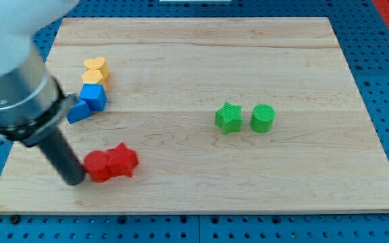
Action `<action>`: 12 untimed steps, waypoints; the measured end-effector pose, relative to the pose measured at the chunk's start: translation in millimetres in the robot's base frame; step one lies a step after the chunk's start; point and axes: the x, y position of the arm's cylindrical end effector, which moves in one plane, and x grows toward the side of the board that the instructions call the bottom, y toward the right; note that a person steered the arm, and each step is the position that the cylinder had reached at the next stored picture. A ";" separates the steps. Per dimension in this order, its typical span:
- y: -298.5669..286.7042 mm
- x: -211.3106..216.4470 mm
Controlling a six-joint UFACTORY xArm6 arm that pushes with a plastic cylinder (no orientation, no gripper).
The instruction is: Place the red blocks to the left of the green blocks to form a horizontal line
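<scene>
Two red blocks lie touching at the board's lower left: a round red block and a red star-shaped block to its right. Two green blocks sit right of centre: a green star-shaped block and a green round block beside it, a small gap between them. My tip rests on the board just left of the round red block, touching or nearly touching it. The rod rises up and to the view's left.
At the upper left, a yellow heart-shaped block and another yellow block sit above a blue cube and a blue wedge-like block. The wooden board lies on a blue perforated table.
</scene>
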 end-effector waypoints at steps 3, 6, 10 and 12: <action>50.9 -10.2; 79.3 -42.5; 78.9 -43.7; 108.7 -47.9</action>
